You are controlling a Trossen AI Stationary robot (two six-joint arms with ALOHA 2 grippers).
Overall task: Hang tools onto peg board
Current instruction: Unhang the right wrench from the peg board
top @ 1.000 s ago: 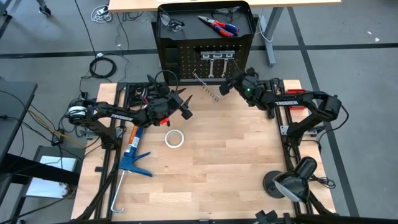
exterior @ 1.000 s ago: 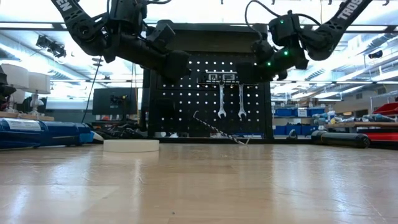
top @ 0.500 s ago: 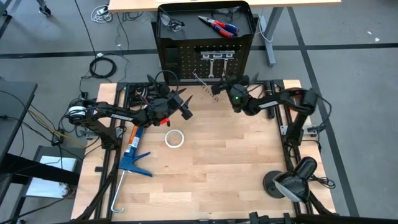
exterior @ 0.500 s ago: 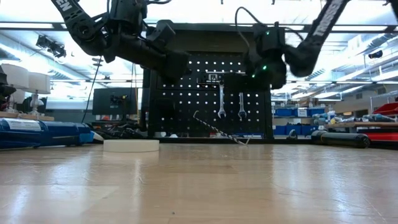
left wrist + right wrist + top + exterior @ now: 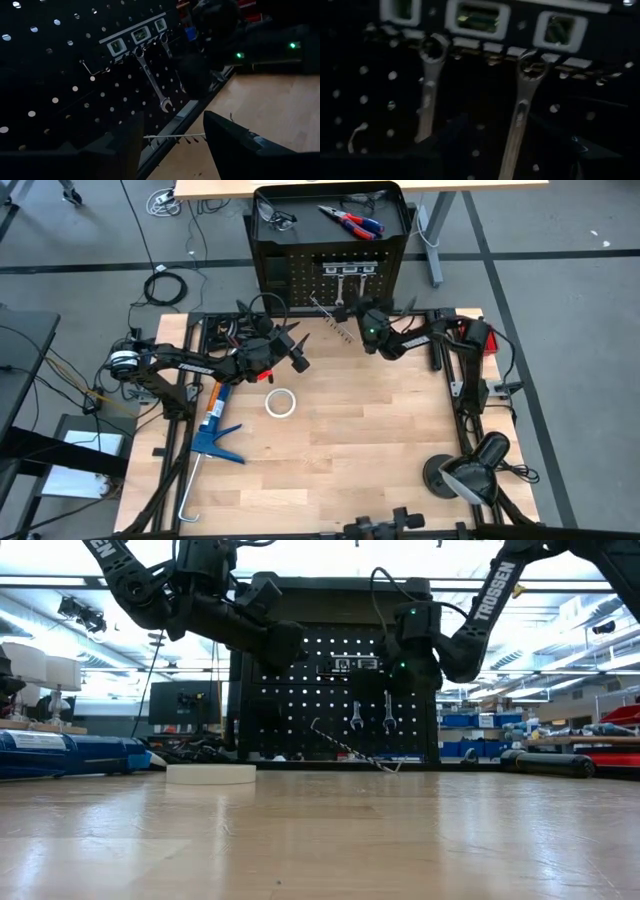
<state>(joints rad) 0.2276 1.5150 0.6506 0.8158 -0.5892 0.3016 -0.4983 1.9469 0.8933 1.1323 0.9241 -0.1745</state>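
So far two wrenches [image 5: 520, 112] hang on the peg board [image 5: 300, 275], while pliers [image 5: 350, 221], glasses [image 5: 277, 218] and bar [image 5: 330, 320] wait; right end effector [image 5: 352, 315] spread, empty.

1. The right arm is folding in toward the peg board [image 5: 290, 272]; its elbow, stretched out to the right a second ago, is now drawn close beside the table's right edge.
2. The right gripper [image 5: 362, 318] is sliding left along the board's foot, from right of the two hanging wrenches [image 5: 371, 713] to just in front of them.
3. In the low view that gripper [image 5: 385, 680] is now covering the upper parts of the wrenches, which were showing in full earlier.
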